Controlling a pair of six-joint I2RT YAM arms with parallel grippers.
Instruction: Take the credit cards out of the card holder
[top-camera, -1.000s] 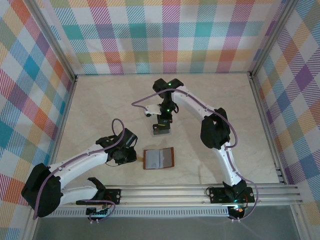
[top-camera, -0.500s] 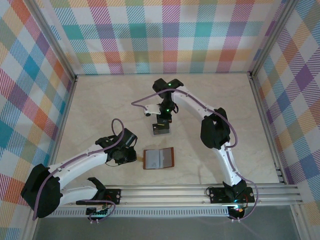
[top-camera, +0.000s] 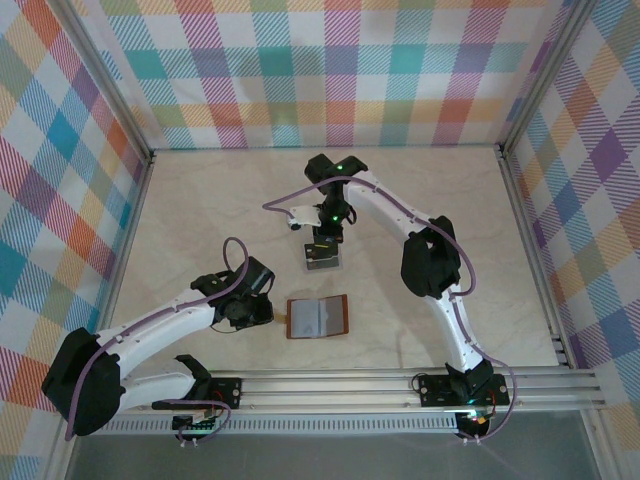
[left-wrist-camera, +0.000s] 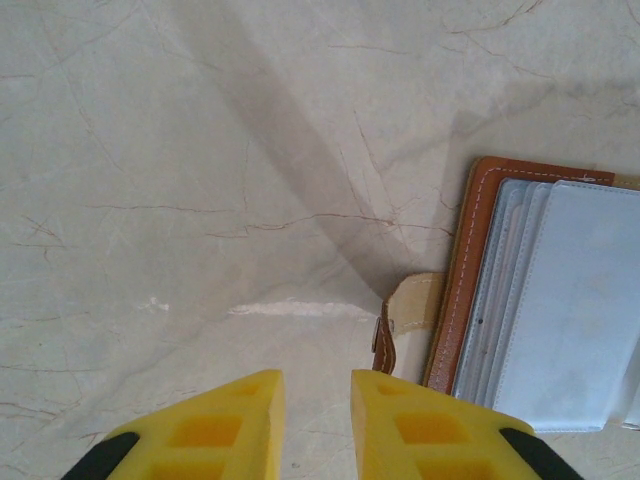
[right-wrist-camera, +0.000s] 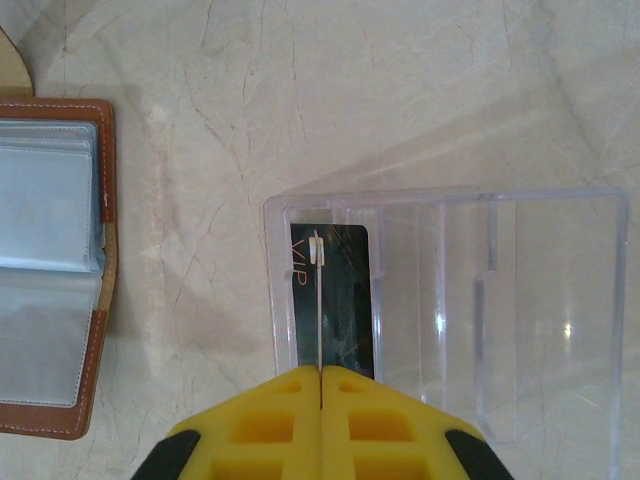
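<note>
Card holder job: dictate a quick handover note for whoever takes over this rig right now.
Right gripper: shut on a thin pale-edged card, held on edge over the left compartment of the clear tray.
Left gripper: open, empty, near the snap tab of the card holder.
Card holder: lies open on the table. Dark card: flat in the tray's left compartment.
Done: both cards are out of the holder.
Left: probably set the pale-edged card down in the tray.

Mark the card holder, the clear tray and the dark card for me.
card holder (top-camera: 318, 317): top external view, open inner pockets.
clear tray (right-wrist-camera: 540, 300): right wrist view, floor of right compartment.
dark card (right-wrist-camera: 348, 300): right wrist view, its printed face.
</note>
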